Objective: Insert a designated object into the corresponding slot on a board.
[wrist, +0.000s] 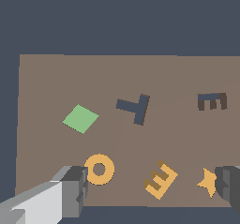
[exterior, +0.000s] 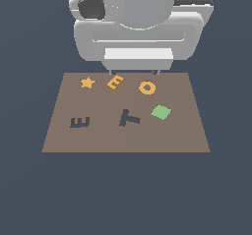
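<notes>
The gripper (wrist: 152, 190), jaws wide and empty, straddles the orange E (wrist: 161, 180): apparently rigid and light; grasp across its spine.

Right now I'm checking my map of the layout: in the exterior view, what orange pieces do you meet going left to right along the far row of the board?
Orange star → orange E block → orange ring.
</notes>
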`<state>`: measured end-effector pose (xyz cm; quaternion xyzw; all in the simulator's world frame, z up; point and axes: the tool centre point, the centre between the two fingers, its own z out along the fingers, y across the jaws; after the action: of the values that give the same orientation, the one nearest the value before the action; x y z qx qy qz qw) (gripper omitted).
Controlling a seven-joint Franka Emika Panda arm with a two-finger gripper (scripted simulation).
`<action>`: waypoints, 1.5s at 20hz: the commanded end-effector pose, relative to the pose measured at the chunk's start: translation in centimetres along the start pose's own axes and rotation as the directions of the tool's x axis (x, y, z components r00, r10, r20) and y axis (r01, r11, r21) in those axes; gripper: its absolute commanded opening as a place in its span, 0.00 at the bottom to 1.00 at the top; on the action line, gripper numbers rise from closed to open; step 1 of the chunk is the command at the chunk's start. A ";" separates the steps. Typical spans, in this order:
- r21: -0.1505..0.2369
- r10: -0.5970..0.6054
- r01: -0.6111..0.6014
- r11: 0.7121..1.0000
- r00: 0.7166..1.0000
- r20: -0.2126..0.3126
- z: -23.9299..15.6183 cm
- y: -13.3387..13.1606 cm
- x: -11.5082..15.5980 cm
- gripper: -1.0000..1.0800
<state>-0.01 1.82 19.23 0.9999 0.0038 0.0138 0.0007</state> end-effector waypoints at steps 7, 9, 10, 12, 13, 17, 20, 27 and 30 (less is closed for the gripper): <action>-0.001 0.032 -0.032 0.999 0.999 0.001 0.7 0.4 -0.4 0.96; -0.001 0.058 -0.058 0.998 0.998 0.002 1.2 0.8 -0.7 0.96; -0.001 0.073 -0.073 0.997 0.997 0.003 1.6 0.9 -0.8 0.96; -0.002 0.109 -0.109 0.994 0.994 0.004 2.3 1.4 -1.3 0.96; -0.003 0.129 -0.129 0.992 0.992 0.005 2.8 1.6 -1.5 0.96; -0.005 0.229 -0.229 0.973 0.973 0.009 5.0 2.8 -2.9 0.96; -0.008 0.321 -0.321 0.947 0.947 0.012 7.0 3.7 -4.3 0.96; -0.014 0.496 -0.495 0.869 0.868 0.018 11.1 5.1 -7.3 0.96; -0.015 0.544 -0.544 0.839 0.839 0.020 12.4 5.4 -8.3 0.96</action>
<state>-7.45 -3.52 7.25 0.9641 -0.2655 0.0019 0.0015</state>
